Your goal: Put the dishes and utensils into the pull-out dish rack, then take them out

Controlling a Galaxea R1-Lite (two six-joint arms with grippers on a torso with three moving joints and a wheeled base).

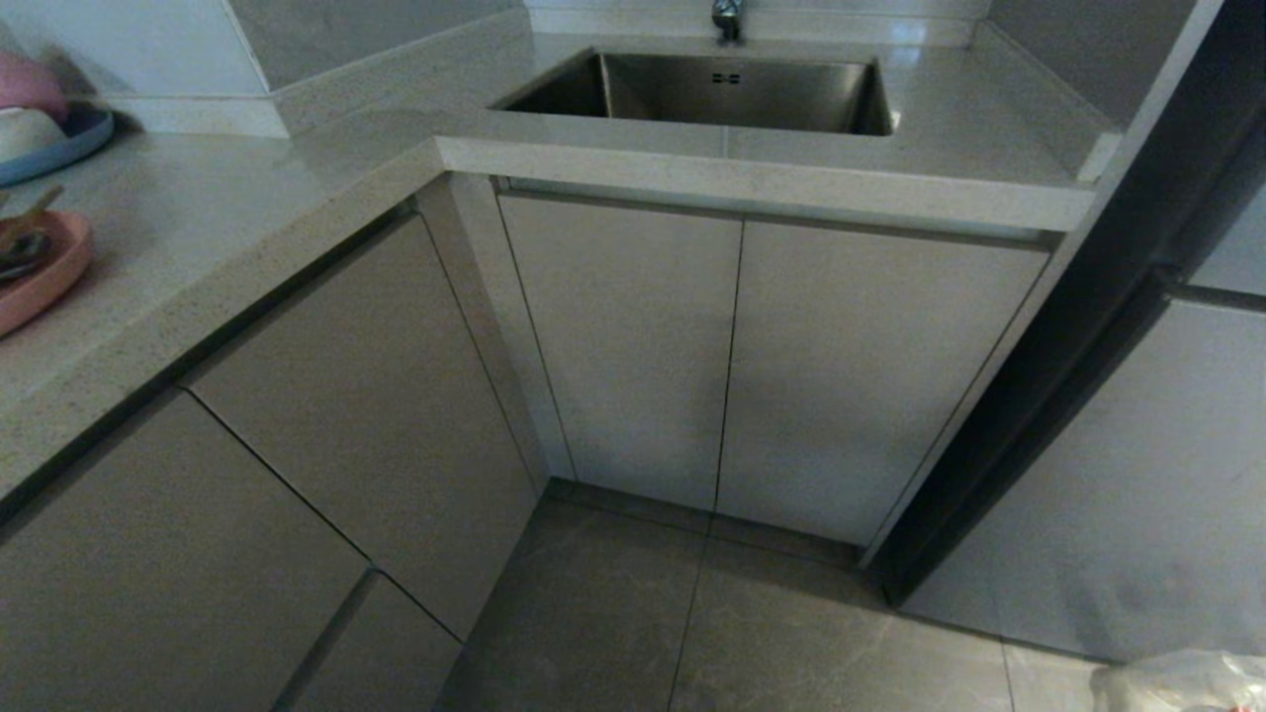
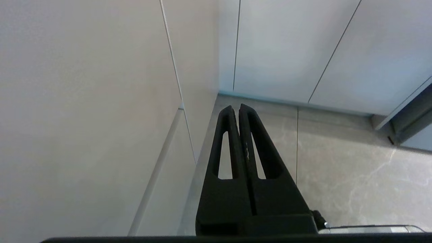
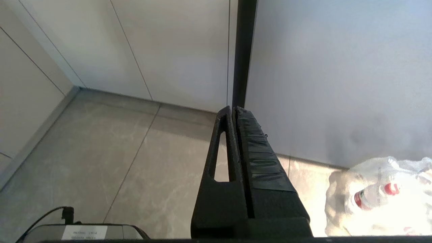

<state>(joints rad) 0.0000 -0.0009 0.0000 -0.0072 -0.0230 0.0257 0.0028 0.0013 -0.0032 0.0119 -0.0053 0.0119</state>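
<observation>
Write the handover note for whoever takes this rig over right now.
Left gripper: shut, empty, hanging low by the cabinet fronts.
Right gripper: shut, empty, low over the floor.
Pink plate sits on the counter at far left with utensils on it, too cut off to identify. The rack is not visible; every cabinet front is closed.
Done: nothing visible.
Left: open the rack, load, then unload.

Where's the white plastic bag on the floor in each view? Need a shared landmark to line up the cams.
Head view: white plastic bag at the bottom right corner, on the floor, partly cut off.
Left wrist view: not in it.
Right wrist view: bag at the lower right, beside the shut right gripper.
Shared landmark: the dark vertical strip between the sink cabinet doors and the pale panel, visible in all three.
</observation>
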